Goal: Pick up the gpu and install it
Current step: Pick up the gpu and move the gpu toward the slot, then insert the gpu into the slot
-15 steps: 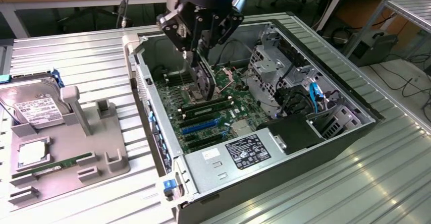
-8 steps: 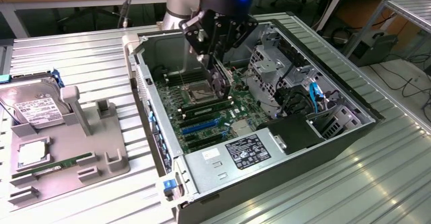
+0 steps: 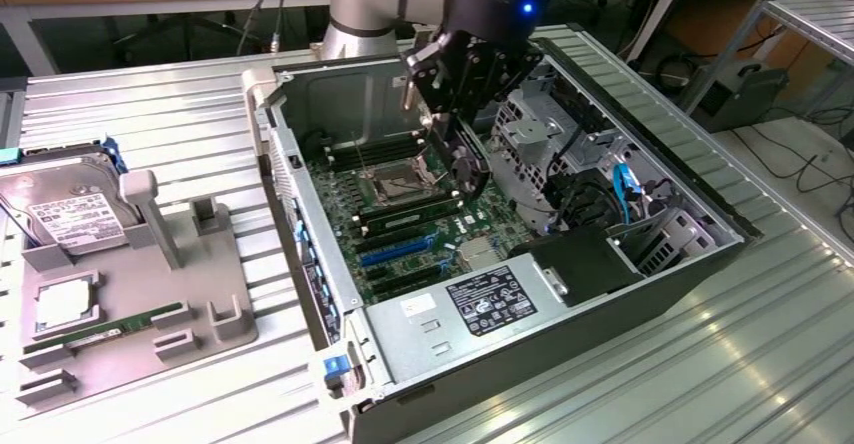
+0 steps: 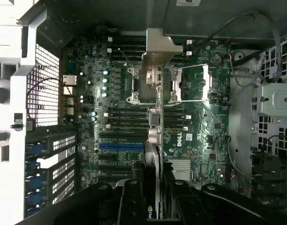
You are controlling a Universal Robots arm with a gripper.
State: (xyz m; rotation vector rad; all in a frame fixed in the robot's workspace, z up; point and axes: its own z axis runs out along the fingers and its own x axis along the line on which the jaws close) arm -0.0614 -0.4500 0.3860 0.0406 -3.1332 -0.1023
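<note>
Black fingers clamp tight: the robot's dark gripper (image 3: 461,114) (image 4: 154,197) grasps the thin dark gpu card (image 3: 466,169) (image 4: 154,140), held edge-on with its silver metal end bracket (image 4: 159,47) at one side of the fingers. We see the card hanging inside the open grey computer case (image 3: 276,154), over the green motherboard (image 3: 400,234) (image 4: 120,117); whether it touches a slot we cannot tell. On the exterior view's left, a grey holder tray (image 3: 200,294) carries a silver hard drive (image 3: 67,214) and a green memory stick (image 3: 107,332).
</note>
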